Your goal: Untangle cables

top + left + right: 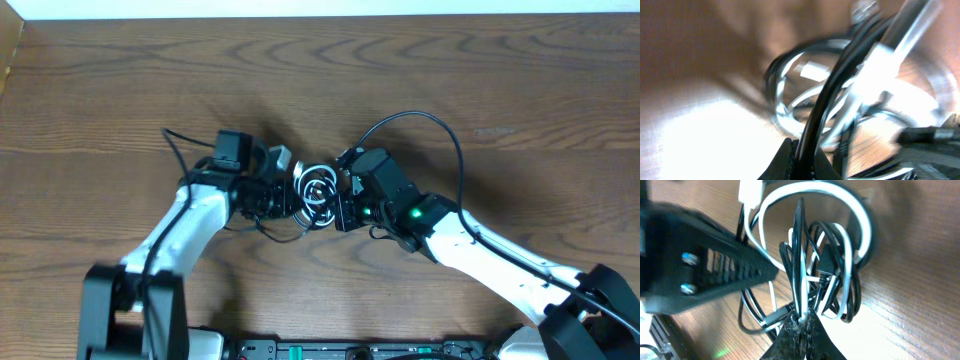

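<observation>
Cables (pixel 317 190) are bunched at the middle of the table (pixel 520 90), pinched from 2 sides: left gripper (pixel 288 196) is clamped on a black strand, right gripper (pixel 343 203) on black and white loops, presumably so the knot can be drawn apart

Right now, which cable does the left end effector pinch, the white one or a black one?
A black cable: it runs down into the shut left end effector, while the white cable loops behind it.
</observation>
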`<state>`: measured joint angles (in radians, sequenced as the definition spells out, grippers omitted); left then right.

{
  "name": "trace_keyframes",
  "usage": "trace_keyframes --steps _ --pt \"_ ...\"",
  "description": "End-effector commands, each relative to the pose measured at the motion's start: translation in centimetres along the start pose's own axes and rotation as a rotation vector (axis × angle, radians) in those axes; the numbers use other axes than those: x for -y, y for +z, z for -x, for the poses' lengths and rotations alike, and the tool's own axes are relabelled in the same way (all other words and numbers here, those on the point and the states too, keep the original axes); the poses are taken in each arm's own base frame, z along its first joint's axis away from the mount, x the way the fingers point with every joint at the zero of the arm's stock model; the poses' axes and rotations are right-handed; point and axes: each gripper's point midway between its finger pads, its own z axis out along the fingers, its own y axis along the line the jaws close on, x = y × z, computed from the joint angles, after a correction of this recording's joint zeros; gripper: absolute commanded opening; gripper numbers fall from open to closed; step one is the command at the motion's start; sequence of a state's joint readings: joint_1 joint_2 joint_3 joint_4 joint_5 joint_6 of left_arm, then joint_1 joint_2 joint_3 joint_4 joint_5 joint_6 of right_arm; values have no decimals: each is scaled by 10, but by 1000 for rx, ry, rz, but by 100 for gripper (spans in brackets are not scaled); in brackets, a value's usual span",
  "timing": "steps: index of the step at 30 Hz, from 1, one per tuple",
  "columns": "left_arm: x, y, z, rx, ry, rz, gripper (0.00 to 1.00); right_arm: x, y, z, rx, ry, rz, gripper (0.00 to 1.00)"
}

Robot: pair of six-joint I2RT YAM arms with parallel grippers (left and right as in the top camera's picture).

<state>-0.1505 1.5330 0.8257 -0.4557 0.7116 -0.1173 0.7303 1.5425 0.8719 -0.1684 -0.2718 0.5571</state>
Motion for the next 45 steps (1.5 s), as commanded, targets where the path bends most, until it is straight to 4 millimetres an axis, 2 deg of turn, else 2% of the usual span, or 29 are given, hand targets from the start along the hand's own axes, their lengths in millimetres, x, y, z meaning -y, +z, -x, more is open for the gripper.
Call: trace_keyframes --steps 1,5,6,7,8,9,14,18,20,24,27,28,29,30,32,35,37,42,45 --pt "31 -24 19 95 149 -92 7 -12 -7 6 20 -42 51 1" --pt "29 -26 12 77 198 -71 9 -28 -9 10 30 -71 136 1" --pt "22 -25 11 71 188 -34 25 -29 -9 11 32 -82 138 1" --pt "18 -25 11 73 180 -10 32 -29 -9 10 32 -85 137 1" --pt "12 -25 13 79 151 25 47 -29 -9 10 32 -98 137 1" --pt "5 -26 15 86 107 66 54 -29 -9 10 32 -110 136 1" --pt "-28 -31 18 124 -58 249 55 -27 -9 11 35 -114 130 1" --pt "-39 -34 16 137 -131 312 55 -26 -9 11 33 -112 130 1" --pt "-34 -33 16 129 -129 283 56 -28 -9 11 32 -110 137 1" --pt "0 -26 13 85 -12 89 56 -17 -8 8 23 -76 89 1" --pt "5 -25 13 83 -15 56 57 -14 -8 6 17 -73 75 1" --pt "5 -26 13 83 -17 60 57 -14 -8 6 14 -72 73 7" --pt "4 -26 13 84 -18 64 57 -13 -8 5 10 -71 71 21" --pt "4 -26 13 84 -18 64 57 -13 -8 3 4 -70 68 29" --pt "4 -25 13 84 -32 63 58 -8 -7 2 1 -64 48 32" --pt "4 -25 13 84 -44 62 70 3 -9 6 10 -42 14 49" --pt "4 -25 12 80 -47 63 74 15 -12 9 6 -8 5 53" --pt "3 -25 6 58 -63 68 74 37 -26 15 -35 68 67 64" --pt "2 -26 3 47 -84 72 75 65 -35 18 -34 140 16 65"
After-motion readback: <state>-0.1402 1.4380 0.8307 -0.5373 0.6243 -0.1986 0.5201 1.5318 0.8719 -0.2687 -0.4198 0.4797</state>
